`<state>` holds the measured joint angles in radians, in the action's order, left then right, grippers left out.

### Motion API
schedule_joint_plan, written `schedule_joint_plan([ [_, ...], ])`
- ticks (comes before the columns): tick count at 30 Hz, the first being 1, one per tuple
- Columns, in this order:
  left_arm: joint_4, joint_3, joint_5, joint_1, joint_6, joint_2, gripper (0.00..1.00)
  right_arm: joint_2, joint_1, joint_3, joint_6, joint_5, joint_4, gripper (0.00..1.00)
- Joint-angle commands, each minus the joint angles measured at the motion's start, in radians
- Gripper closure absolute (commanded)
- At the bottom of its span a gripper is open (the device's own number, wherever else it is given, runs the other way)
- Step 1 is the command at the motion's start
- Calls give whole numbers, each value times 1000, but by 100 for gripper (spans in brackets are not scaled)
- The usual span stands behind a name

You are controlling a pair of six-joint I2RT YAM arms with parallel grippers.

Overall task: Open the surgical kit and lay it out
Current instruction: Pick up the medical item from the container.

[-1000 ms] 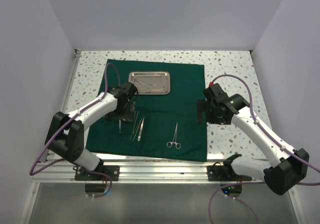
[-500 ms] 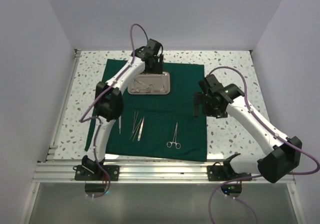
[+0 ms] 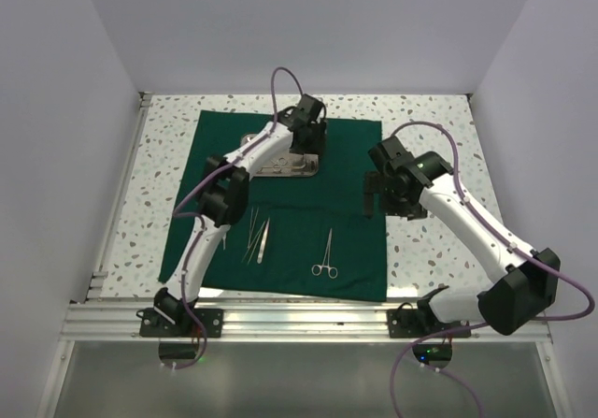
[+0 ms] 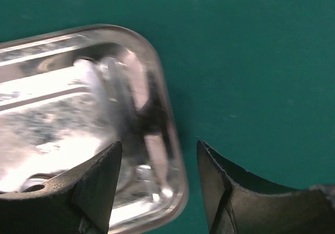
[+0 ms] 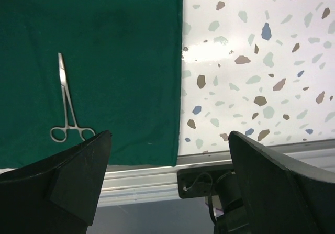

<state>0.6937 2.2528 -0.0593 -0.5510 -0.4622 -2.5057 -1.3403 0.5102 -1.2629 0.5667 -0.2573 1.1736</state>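
Observation:
The dark green cloth [image 3: 346, 222] lies spread flat on the table. The steel tray [image 3: 285, 165] sits on its far half, partly under my left arm. My left gripper [image 3: 313, 150] is open at the tray's right end. In the left wrist view the tray's rounded corner [image 4: 157, 140] lies between the open fingers [image 4: 159, 187], with no contact visible. Ring-handled forceps [image 3: 326, 254] and tweezers [image 3: 263, 240] with other slim instruments [image 3: 250, 233] lie on the near half. My right gripper [image 3: 374, 201] is open and empty above the cloth's right edge; its view shows the forceps [image 5: 65, 106].
The speckled tabletop [image 5: 251, 61] lies bare to the right of the cloth. An aluminium rail [image 3: 299, 306] runs along the near edge, also in the right wrist view [image 5: 141, 179]. White walls close in the left, right and back.
My left arm has swung from the instruments at the near left up to the tray, then along to its right end. My right gripper has shifted slightly away from me.

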Motion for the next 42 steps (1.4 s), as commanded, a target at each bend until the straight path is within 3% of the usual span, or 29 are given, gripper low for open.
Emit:
schedule_joint_plan([
  [1, -68, -13, -13, -50, -32, 13, 38, 58, -1, 17, -20, -42, 43, 2],
  [7, 58, -41, -195, -81, -94, 15, 45, 127, -2, 42, -50, -46, 55, 1],
  [9, 50, -116, -234, -82, -121, 57, 45, 145, -2, 54, -59, -45, 60, 2],
  [15, -118, -248, -163, -84, -99, 194, 43, 211, -2, 89, -74, -46, 70, 2],
  [24, -145, -174, -181, -87, -78, 258, 43, 240, -1, 79, -87, -51, 80, 2],
  [31, -59, -147, -252, -79, -15, 183, 43, 240, -2, 71, -97, -60, 89, 2],
  [42, -98, -211, -283, -43, 14, 119, 43, 239, -1, 85, -102, -53, 87, 2],
])
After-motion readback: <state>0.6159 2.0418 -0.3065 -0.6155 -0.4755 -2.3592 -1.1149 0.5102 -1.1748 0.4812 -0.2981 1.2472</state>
